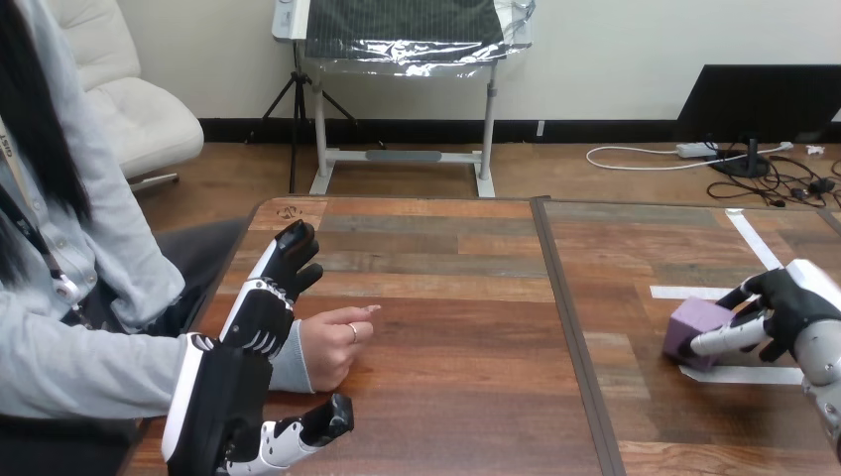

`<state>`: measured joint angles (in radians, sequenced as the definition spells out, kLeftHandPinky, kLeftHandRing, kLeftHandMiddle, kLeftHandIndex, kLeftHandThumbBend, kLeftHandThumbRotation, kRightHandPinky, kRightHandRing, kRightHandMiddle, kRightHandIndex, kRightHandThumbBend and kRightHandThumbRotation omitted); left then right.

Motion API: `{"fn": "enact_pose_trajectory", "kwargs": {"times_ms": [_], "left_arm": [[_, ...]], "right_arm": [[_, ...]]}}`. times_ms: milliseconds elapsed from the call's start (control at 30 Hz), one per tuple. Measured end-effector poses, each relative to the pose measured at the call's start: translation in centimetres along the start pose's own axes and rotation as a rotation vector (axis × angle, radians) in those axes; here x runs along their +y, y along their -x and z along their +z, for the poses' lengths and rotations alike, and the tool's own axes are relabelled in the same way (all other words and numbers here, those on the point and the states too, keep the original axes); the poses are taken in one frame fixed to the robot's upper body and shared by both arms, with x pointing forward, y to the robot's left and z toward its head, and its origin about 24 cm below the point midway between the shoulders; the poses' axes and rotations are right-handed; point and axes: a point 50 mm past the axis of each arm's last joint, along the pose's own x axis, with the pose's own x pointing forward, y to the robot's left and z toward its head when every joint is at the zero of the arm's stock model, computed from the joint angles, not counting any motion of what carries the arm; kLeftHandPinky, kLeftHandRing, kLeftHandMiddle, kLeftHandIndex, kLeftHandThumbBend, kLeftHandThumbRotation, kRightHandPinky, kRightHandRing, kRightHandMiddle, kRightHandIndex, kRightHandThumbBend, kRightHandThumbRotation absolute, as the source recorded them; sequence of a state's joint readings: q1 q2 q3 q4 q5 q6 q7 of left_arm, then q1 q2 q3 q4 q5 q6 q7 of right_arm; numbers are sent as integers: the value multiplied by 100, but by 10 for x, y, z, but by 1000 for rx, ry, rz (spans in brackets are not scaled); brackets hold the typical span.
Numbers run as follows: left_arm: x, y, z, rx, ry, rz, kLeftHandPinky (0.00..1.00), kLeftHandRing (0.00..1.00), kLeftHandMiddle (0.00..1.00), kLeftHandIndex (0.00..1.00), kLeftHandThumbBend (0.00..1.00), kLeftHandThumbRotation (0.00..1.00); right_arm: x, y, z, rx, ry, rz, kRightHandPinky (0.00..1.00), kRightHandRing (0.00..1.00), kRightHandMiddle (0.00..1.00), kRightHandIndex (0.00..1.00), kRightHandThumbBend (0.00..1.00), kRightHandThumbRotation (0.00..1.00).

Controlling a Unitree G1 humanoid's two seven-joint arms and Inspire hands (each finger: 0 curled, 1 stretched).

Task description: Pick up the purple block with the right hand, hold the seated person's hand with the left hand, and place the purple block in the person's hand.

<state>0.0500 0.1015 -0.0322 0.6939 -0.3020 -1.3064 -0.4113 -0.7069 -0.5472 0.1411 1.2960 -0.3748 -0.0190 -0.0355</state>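
1. Purple block (694,329): a small cube w/ matte lilac faces, top face paler than the side facing the camera. It is seen against the wooden table (446,297), well to the right of the dark seam (570,327) that splits the tabletop in two.
2. Right hand (793,297): comes in from the far right, on the block's side away from the seam. Black fingers curl over the block's top rear edge and a white-shelled digit crosses its front face, so the hand is closing round the block. Can't tell whether the block's base touches the table.
3. Tape strips (749,375): pale strips lie flat on the wood right of the seam, one just behind the block, one just in front of it, a third running diagonally further back.
4. Person's hand (332,347): left of the seam, resting on the table, loosely curled w/ one finger pointing toward the seam.
5. Left hand (260,317): further left of the seam than the person's hand, at the person's wrist. Fingers straight and pointing away from the camera, thumb spread wide nearer the camera; the grey sleeve cuff (289,359) sits btwn them. No digit is wrapped round the wrist.
6. Bare wood lies btwn the seam and the person's hand, and btwn the seam and the block.
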Motion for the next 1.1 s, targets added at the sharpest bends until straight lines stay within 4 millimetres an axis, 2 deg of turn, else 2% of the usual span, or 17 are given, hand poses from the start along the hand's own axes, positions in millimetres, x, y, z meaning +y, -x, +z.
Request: {"fn": "enact_pose_trajectory", "kwargs": {"times_ms": [200,500,1100], "left_arm": [[1,0,0,-1,-3,3,90,94,94,91,100,61],[1,0,0,1,-12,-4,89,93,94,92,100,61],[-1,0,0,4,-19,-11,88,93,95,93,100,63]], "right_arm": [[-2,0,1,-21,-32,-27,39,47,52,51,81,0],[-2,1,2,-65,-45,-65,45,51,54,51,82,0],[-1,4,2,-130,-106,-111,44,51,55,51,81,0]]}}
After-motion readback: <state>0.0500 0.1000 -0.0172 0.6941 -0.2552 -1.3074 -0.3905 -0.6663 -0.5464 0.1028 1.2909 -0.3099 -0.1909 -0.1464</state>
